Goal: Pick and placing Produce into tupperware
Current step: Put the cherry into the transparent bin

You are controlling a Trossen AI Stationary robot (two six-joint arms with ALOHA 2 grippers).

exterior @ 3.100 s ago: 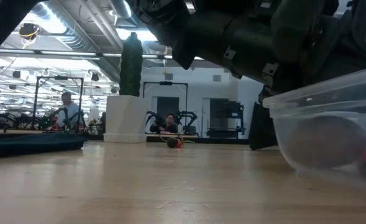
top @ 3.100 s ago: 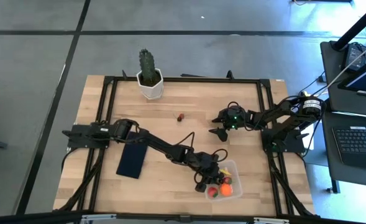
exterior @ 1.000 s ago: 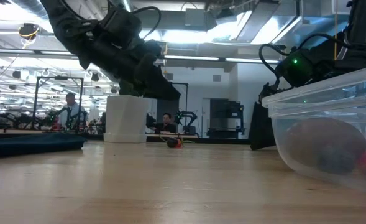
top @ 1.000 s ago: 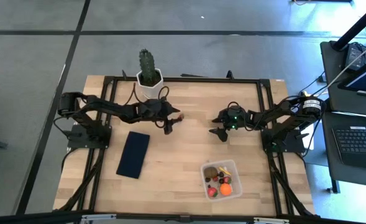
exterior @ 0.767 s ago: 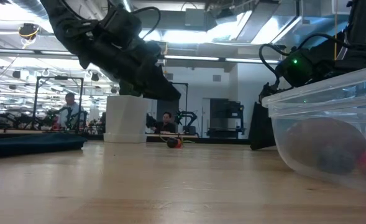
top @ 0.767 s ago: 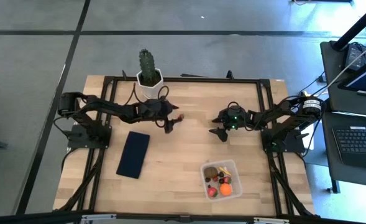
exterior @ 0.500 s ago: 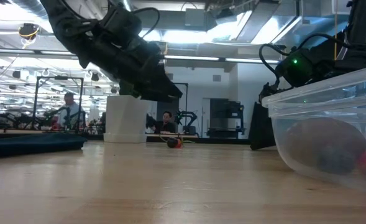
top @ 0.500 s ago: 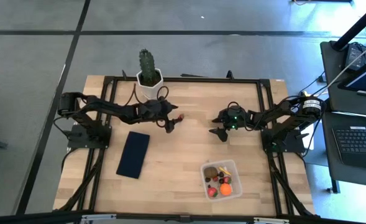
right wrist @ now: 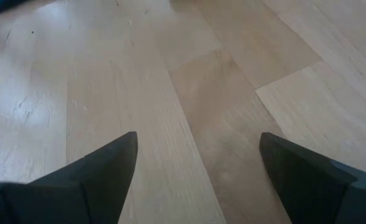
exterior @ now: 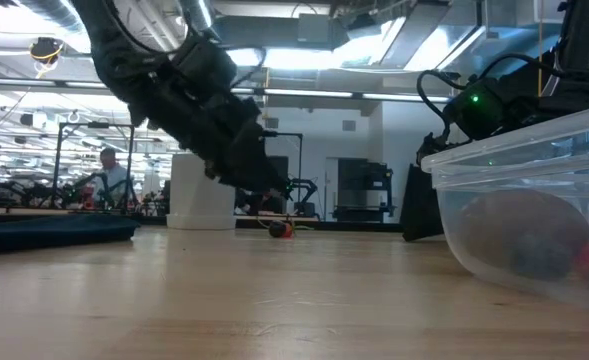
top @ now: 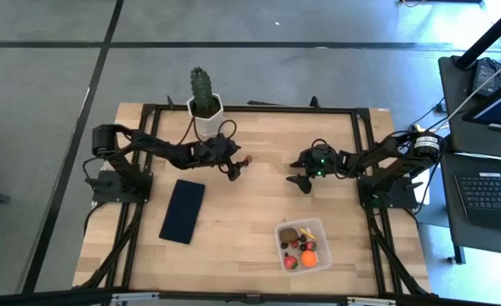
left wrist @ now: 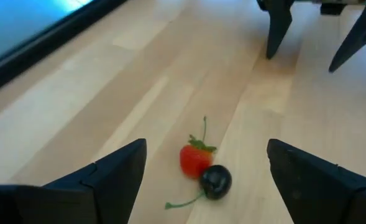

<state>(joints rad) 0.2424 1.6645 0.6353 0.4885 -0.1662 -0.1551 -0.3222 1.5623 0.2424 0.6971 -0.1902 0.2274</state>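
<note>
Left wrist view: a small red strawberry [left wrist: 193, 159] and a dark cherry [left wrist: 215, 182] lay touching on the desk [left wrist: 170, 81], each with a thin green stem, between the left gripper's fingers [left wrist: 117, 171].
Left gripper: the left gripper [top: 236, 167] was low over the far middle of the desk, fingers spread wide with nothing between them but the two pieces, neither of which they touched.
Right gripper: the right gripper [top: 302, 182] waited near the desk's right-hand middle, fingers spread over bare wood and holding nothing.
Tupperware: the tupperware [top: 305, 245] stood near the front right of the desk, well apart from the strawberry and cherry, with an orange ball, red pieces and a yellow piece already in it.
Step in hand: judged to be the approach to the last loose produce, with the grasp not yet made.
Risk one: the two pieces lay about midway between the fingers, but closing from there could push them sideways or roll the round cherry out of reach.
Risk two: since they touched, a pinch might catch only one and knock the other away, or trap a stem so the piece dangles and drops during the carry.
Risk three: descending too far could drive the fingertips into the desk.
Other things: a cactus [top: 202, 92] in a white pot stood just behind the left gripper and a dark flat rectangle [top: 183, 210] lay nearer the front; a careless swing could clip the pot.
</note>
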